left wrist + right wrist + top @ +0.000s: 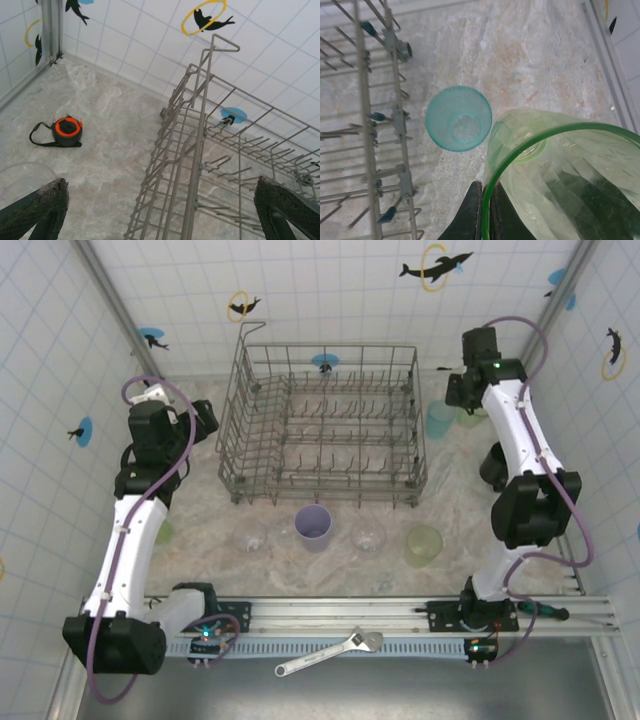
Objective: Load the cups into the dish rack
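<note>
Right gripper (485,202) pinches green cup (570,175) rim; teal cup (458,118) beside dish rack (367,125).

White tiled walls (330,290) w/ dolphin stickers (437,265), beige marbled tabletop (200,530)

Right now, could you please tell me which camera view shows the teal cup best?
The right wrist view: the teal cup stands upright and unobstructed, seen straight down into its mouth, apart from the dish rack. The top external view gives it small, beside the rack's right wall.
</note>
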Robot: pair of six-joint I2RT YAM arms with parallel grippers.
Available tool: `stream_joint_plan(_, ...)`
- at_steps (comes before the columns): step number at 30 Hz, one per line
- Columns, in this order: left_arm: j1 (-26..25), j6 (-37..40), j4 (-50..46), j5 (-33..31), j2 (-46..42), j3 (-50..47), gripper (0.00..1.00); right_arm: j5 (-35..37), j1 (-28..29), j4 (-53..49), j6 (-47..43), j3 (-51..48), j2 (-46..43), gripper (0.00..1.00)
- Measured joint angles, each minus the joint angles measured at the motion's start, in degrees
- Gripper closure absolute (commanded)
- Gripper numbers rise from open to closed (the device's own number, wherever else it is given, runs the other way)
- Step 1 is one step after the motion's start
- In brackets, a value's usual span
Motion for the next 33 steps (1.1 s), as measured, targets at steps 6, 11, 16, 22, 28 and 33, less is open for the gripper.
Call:
stream_joint_plan(6, 0.00, -0.48, -0.52, 1.95, 2.21, 5.81, 0.02, -1.66, 1.03, -2.49, -0.66, 14.34, 1.97, 1.00)
stream_joint_plan(11, 0.00, -1.75, -0.57, 3.78, 5.70, 9.79, 0.02, -5.33, 2.54, -1.51, -0.26, 19.61, 2.71, 1.00)
stream_joint_plan(16, -0.26, -4.42, -0.59, 6.51, 10.47, 13.07, 0.02, -13.64, 3.72, 1.79, 2.58, 18.05, 2.71, 1.00)
stream_joint_plan(22, -3.91, -7.39, -0.44, 8.83, 16.35, 18.03, 0.02, -22.21, 7.26, 8.70, 6.27, 16.22, 2.73, 1.00)
stream_joint_plan(28, -7.41, -10.34, 1.31, 10.82, 21.05, 22.25, 0.02, -32.94, 9.38, 20.28, 11.54, 6.05, 2.71, 1.00)
stream_joint_plan(33, -10.36, -14.29, 6.23, 13.44, 23.52, 22.40, 0.02, -41.00, 9.35, 36.59, 18.93, -8.22, 1.31, 1.00)
